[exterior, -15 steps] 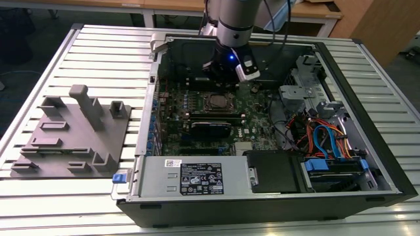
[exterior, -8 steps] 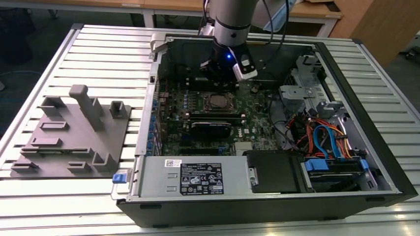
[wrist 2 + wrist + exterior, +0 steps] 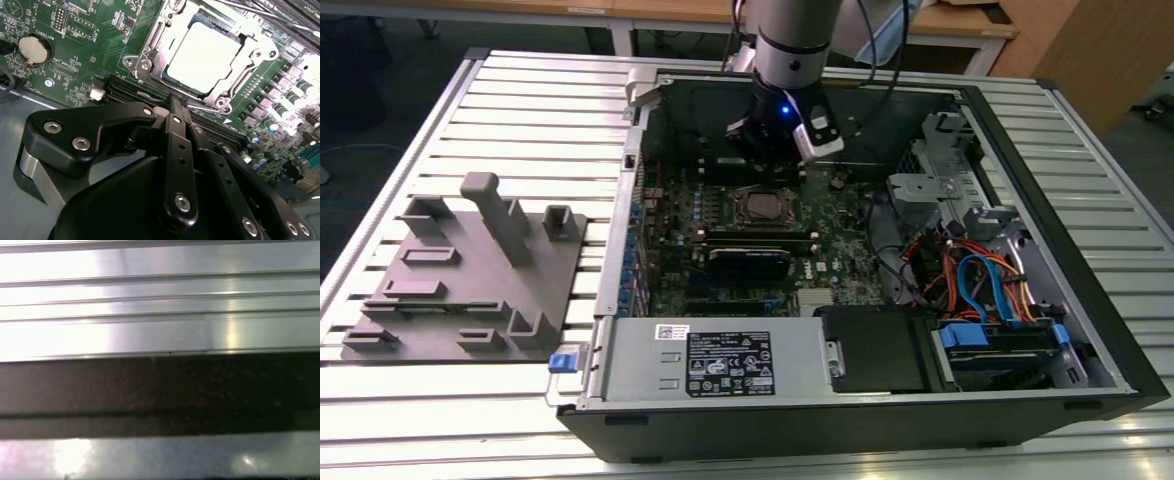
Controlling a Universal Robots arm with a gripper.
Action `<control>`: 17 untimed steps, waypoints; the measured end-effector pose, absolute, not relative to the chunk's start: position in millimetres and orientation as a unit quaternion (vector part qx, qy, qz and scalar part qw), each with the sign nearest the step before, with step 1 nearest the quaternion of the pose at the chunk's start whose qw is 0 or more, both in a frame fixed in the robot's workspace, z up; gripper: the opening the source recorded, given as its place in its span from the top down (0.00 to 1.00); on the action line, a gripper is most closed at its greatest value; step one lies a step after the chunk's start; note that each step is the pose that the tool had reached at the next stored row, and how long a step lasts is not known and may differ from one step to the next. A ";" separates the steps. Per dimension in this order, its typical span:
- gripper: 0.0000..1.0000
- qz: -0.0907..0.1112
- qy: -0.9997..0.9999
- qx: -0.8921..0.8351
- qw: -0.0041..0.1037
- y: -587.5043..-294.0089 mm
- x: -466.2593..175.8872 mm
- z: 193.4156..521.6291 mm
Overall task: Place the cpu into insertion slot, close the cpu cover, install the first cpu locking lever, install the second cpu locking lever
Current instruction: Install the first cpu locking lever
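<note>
One cpu (image 3: 204, 56) seated, just beyond fingers (image 3: 176, 107)

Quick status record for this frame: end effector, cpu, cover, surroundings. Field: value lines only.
end effector: shut, holding nothing, fingertips together just short of the socket's edge
cpu: seated in the insertion slot, silver top showing
cpu cover: frame lies flat around the cpu
arm position: over the motherboard, inside the open computer case
grey fixture: on the table at the exterior view's left
</note>
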State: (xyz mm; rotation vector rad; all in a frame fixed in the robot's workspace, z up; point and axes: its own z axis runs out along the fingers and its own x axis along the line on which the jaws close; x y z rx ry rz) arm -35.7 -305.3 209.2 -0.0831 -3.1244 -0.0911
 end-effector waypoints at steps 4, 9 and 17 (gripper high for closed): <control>0.90 -0.029 -0.999 -0.027 0.007 -305.3 -37.4 212.2; 0.90 -0.030 -0.999 -0.027 0.007 -305.3 -44.0 214.3; 0.90 -0.030 -0.999 -0.027 0.007 -305.3 -50.5 219.8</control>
